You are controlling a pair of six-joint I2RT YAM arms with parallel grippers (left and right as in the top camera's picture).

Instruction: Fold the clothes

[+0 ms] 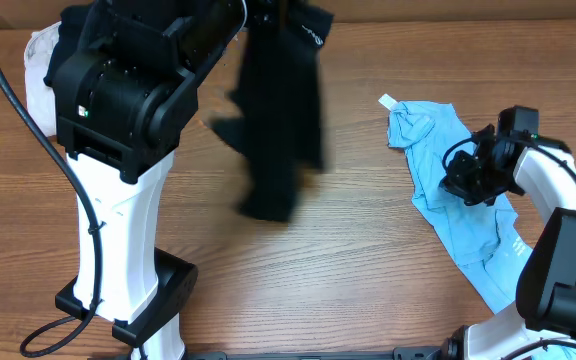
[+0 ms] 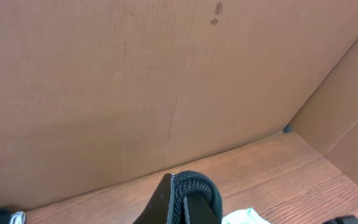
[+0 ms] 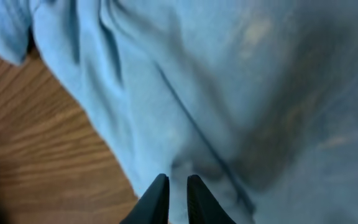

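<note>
Left pincer (image 2: 188, 198), raised high over the far edge, is clamped tight on a rolled hem of the long black fabric garment (image 1: 280, 110). The garment hangs down from it, lower end over the middle of the brown wood-grain surface (image 1: 368, 250); whether it touches the wood can't be told. In the wrist view a plain brown cardboard wall (image 2: 104, 81) stands behind the pincer, along the far edge.

Right pincer (image 3: 178, 190), nr the right edge, is closed to a narrow slit. Its tips are pressed into the crumpled light blue fabric garment (image 3: 197, 74) w/ a crease gathered btwn them. That garment lies on the wood, running from the far right toward the near-right corner.

A bunched white cloth (image 1: 36, 50) sits at the far-left corner, partly hidden by the left arm.
</note>
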